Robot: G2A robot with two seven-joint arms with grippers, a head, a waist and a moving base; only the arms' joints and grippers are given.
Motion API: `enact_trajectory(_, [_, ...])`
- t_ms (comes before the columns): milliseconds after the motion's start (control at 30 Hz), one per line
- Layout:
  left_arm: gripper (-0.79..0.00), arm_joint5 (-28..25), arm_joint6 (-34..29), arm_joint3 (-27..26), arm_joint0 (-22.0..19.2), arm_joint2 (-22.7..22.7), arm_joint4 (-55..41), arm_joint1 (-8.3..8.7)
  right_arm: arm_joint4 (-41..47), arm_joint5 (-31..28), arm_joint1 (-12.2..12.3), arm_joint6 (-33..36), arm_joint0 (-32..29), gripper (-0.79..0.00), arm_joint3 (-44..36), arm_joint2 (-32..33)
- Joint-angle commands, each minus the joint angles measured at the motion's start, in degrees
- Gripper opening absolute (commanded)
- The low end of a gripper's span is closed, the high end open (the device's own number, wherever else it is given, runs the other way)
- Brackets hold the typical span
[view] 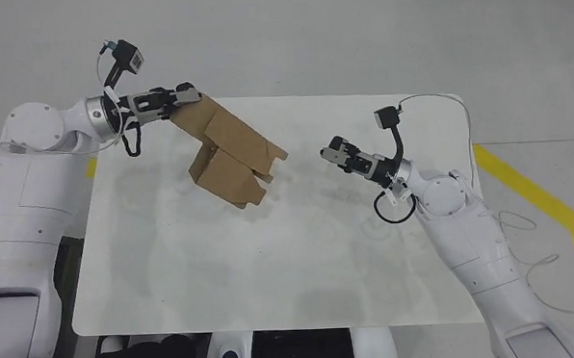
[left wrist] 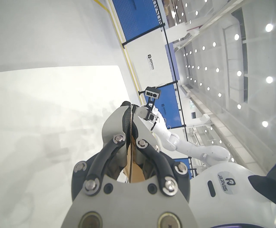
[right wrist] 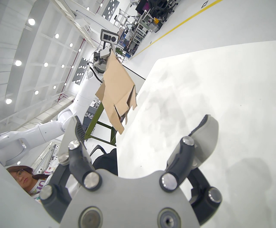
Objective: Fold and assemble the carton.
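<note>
Two grippers over white table (view: 272, 276). Left gripper (view: 184, 95) clamped on upper edge of brown cardboard carton (view: 233, 152) (partly folded, flaps loose), carton hanging tilted over table's far left part. Right gripper (view: 330, 155) near carton's flap end, not touching it, fingers spread apart.

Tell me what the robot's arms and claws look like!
The left arm and right arm are smooth, white and rounded. Each wrist carries a little dark camera on a stalk with a thin cable. The left gripper and right gripper have grey curved fingers, black ribbed pads, black links and shiny silver bolts.
</note>
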Motion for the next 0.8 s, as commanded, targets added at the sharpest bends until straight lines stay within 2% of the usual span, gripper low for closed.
enact_trajectory(0, [-0.785, -1.3, -1.3, 0.3, -0.9, 2.1, 0.5, -0.63, 0.0, 0.0, 0.0, 0.0, 0.0, 0.000, 0.0, 0.0])
enact_trajectory(200, [-0.785, -4.1, -6.1, 1.9, -2.8, 7.1, -1.2, -2.64, 0.0, 0.0, 0.0, 0.0, 0.0, 0.000, 0.0, 0.0])
enact_trajectory(300, [-0.785, -4.3, -6.0, 1.4, -3.3, 9.6, -0.8, -3.45, 0.9, 2.7, 0.1, 1.4, -0.6, 0.000, -1.7, -0.1])
enact_trajectory(500, [-0.785, -4.1, -6.2, -1.2, -3.2, 13.4, 0.0, -4.11, 5.1, 8.2, 0.8, 11.1, 0.3, 0.000, -3.5, 0.7])
enact_trajectory(633, [-0.785, -5.1, -5.1, -2.6, -3.4, 15.4, 1.1, -4.08, 6.9, 7.1, 0.8, 17.7, 2.1, 0.000, -1.8, -0.7])
enact_trajectory(767, [-0.785, -3.7, -6.5, -3.1, -3.9, 16.7, -1.1, -4.01, 9.3, 4.2, 0.4, 23.4, 5.2, 0.000, 1.0, -2.8])
